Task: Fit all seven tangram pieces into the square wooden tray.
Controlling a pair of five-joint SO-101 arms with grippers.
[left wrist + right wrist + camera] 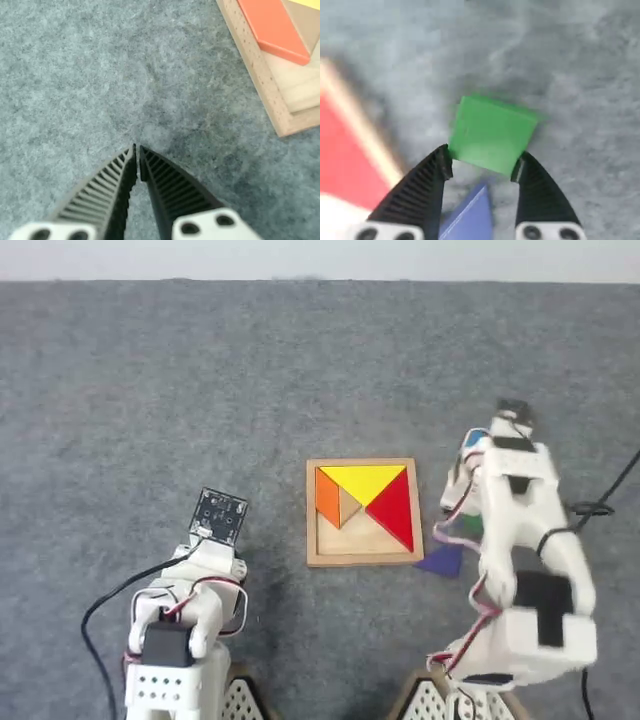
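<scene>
Three coloured pieces sit in the square wooden tray (pixel 362 562), mid-desk (pixel 150 390): an orange parallelogram (pixel 326 500) at its left side, a yellow triangle (pixel 362 480) along the far edge and a red triangle (pixel 395 510) at the right. A small tan triangle (pixel 348 506) is wedged between them; it may be a fourth piece or bare tray floor, can't tell. The near part of the tray shows bare wood, so the task is roughly half done at best. Left to place, as far as visible: a purple piece (pixel 443 560) on the desk just off the tray's near right corner, a green square (pixel 492 132) right of the tray under the right arm (pixel 520 540), and a bit of blue (pixel 468 440) by that arm's far end that may be another piece, too hidden to say. The left arm (pixel 190 620) sits well left of the tray. The left jaws are together with barely a slit between the tips, holding nothing, over bare desk with the tray's left rim and the orange parallelogram off to one side. The right jaws are apart, with a tip against each side of the green square's near edge. It looks clamped rather than just straddled, though the view is smeared and I can't tell whether the square is lifted or resting on the desk. The purple piece lies close under those jaws, with the red triangle and tray rim beside them.
</scene>
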